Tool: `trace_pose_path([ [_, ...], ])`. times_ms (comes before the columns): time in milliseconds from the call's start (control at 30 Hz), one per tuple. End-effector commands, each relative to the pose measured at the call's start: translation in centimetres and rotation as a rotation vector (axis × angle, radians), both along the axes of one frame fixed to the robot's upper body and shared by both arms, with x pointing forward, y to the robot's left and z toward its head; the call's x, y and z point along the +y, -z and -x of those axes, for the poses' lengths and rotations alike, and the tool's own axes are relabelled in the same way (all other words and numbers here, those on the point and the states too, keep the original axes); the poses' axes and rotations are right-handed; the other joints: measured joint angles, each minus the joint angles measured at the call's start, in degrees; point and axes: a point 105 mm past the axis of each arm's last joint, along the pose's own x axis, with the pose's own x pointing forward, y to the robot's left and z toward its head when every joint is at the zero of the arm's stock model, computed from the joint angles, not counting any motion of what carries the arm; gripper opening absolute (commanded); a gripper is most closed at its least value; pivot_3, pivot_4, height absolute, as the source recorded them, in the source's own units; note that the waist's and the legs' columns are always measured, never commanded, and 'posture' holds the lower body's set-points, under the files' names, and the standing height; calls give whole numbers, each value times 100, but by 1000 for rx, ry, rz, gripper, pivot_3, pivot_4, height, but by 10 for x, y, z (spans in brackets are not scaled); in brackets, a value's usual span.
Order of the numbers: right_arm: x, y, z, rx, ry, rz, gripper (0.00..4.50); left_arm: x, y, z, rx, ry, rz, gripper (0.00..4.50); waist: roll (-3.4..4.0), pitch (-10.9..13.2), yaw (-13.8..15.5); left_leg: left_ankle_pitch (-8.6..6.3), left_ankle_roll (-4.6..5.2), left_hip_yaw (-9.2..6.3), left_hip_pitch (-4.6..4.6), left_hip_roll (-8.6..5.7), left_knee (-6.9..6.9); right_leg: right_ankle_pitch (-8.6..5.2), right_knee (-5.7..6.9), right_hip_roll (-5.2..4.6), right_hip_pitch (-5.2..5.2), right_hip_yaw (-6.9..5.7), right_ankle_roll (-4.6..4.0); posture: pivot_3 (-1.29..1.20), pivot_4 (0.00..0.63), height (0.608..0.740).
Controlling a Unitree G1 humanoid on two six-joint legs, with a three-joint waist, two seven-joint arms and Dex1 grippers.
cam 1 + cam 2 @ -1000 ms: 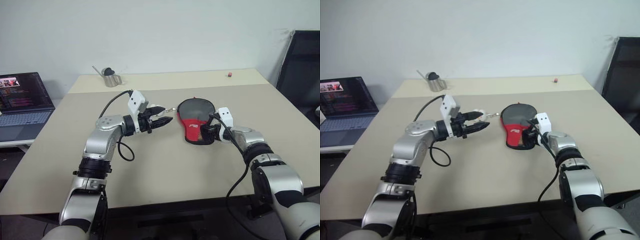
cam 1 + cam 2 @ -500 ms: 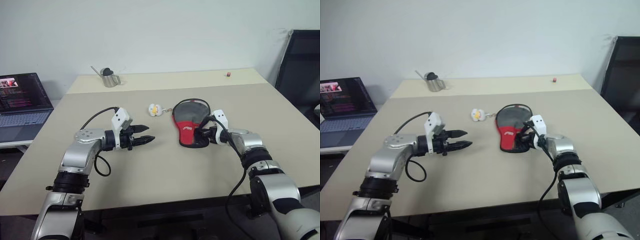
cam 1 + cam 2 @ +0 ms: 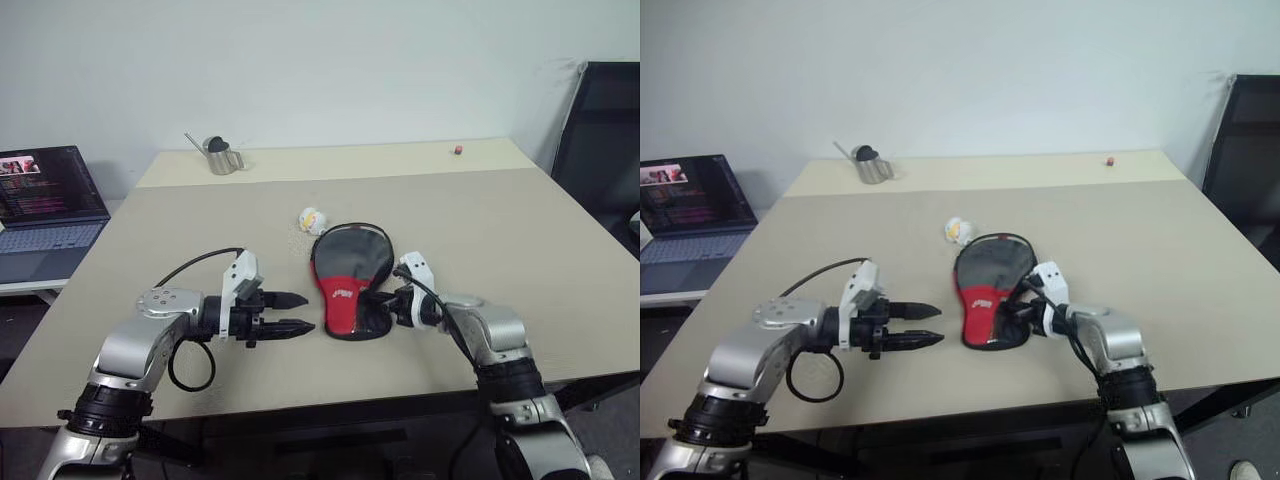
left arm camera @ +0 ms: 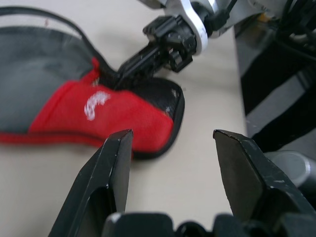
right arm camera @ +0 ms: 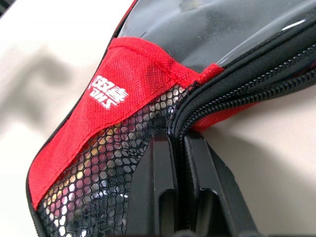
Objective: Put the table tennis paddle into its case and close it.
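Note:
The case (image 3: 344, 278), black on top and red below with a white logo and a mesh pocket, lies flat near the table's front. My right gripper (image 3: 386, 302) is shut on its zippered edge at the lower right. In the right wrist view the two fingers (image 5: 158, 187) pinch that black zip seam beside the mesh of the case (image 5: 113, 113). My left gripper (image 3: 303, 312) hovers open just left of the case, touching nothing, jaws spread wide. From the left wrist camera the case (image 4: 59, 98) lies ahead of the left gripper (image 4: 173, 134). The paddle is hidden.
A small white-and-yellow toy (image 3: 311, 219) lies just behind the case. A metal watering can (image 3: 222, 155) and a tiny red object (image 3: 458, 150) sit at the far edge. A laptop (image 3: 48, 200) stands off the table's left and a black chair (image 3: 600, 130) at the right.
Both arms have drawn back toward me. The right gripper has dragged the case nearer and to the left. The left gripper, still open, has left the toy and sunk lower.

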Motion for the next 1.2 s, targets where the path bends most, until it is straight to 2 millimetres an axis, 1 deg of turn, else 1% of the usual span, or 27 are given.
trace_pose_path([
  [33,13,-6,26,17,-67,-26,31,-3,-6,14,0,49,-4,2837,0,0,2,0,-1,0,0,5,0,0,-1,4,0,-1,-1,0,150,740],
  [233,5,-1,48,58,-44,-22,31,-4,-3,24,34,77,-17,2837,1,1,41,-2,-3,6,2,27,-1,5,-7,19,4,-8,-13,0,150,740],
  [367,5,1,63,87,-23,-37,31,-5,-2,24,35,86,-26,2837,2,1,106,-2,-3,7,3,40,-2,8,-13,32,7,-14,-19,0,150,740],
  [700,3,4,86,143,10,-63,31,-7,-1,25,37,101,-29,2837,2,1,171,-3,-4,6,4,45,-4,8,-17,36,8,-16,-22,0,150,740],
  [900,-4,6,88,158,38,-51,31,-7,-1,23,35,99,-29,2837,2,1,179,-3,-4,6,4,45,-5,8,-19,36,10,-18,-22,0,150,740],
  [1033,-10,13,82,162,89,-13,31,-9,-1,23,32,101,-27,2837,2,1,189,-3,-4,5,4,45,-5,8,-20,36,12,-21,-23,0,150,740],
  [1133,-12,14,81,168,113,-17,31,-9,0,22,30,100,-27,2837,2,1,191,-3,-4,5,5,46,-5,8,-20,36,12,-21,-23,0,150,740],
  [1200,-16,15,81,171,141,-2,619,-9,0,22,28,98,-28,2837,2,1,195,-3,-4,5,5,47,-5,8,-20,36,13,-22,-23,0,150,740],
])
